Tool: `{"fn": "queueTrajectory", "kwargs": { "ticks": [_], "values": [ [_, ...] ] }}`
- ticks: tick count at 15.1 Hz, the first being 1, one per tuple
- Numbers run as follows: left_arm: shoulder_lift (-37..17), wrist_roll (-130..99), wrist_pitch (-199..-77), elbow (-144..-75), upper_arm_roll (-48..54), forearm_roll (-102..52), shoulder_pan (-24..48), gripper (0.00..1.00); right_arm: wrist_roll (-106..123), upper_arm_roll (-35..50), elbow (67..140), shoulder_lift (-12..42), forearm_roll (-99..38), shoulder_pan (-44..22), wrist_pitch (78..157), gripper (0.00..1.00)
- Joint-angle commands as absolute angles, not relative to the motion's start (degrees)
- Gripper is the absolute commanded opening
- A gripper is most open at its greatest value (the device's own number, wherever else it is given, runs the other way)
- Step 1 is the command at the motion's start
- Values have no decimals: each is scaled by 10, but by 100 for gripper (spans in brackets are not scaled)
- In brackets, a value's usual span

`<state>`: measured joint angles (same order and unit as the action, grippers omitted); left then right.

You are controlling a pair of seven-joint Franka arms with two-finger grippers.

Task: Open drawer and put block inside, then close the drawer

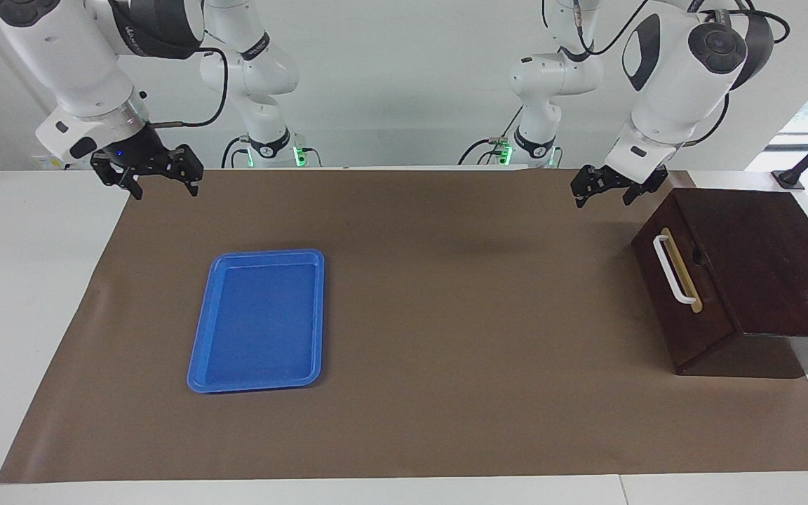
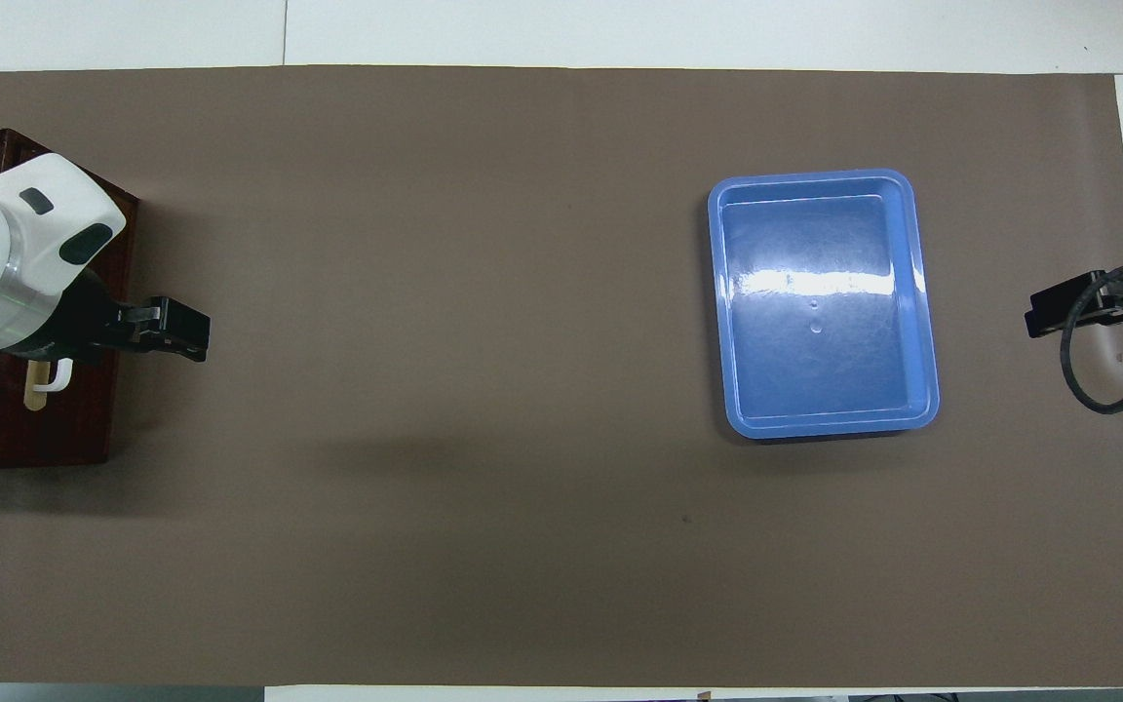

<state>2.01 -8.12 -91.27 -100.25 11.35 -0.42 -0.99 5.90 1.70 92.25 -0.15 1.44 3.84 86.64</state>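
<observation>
A: Where's the drawer [image 1: 677, 280]?
B: Shut, at the left arm's end of the mat [image 1: 446, 315]. No block in sight.
A: Grippers?
B: Left gripper [image 1: 604, 187] hangs empty, fingers apart, over the mat just beside the drawer. Right gripper [image 1: 158, 179] waits spread, empty, near the tray [image 1: 261, 382].

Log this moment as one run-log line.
drawer: closed | block: not visible | left pincer: open, raised beside drawer | right pincer: open, waiting | blue tray: empty
</observation>
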Motion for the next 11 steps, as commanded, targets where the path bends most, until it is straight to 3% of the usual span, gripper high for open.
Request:
{"fn": "queueTrajectory", "kwargs": {
  "ticks": [1,11],
  "values": [
    [30,-79,-925,-1013,102,-15,-3,100,51,20,930,-10,6,43,875,100],
    [9,-53,-889,-968,94,-11,7,100,52,20,930,-10,6,43,875,100]
  ]
}}
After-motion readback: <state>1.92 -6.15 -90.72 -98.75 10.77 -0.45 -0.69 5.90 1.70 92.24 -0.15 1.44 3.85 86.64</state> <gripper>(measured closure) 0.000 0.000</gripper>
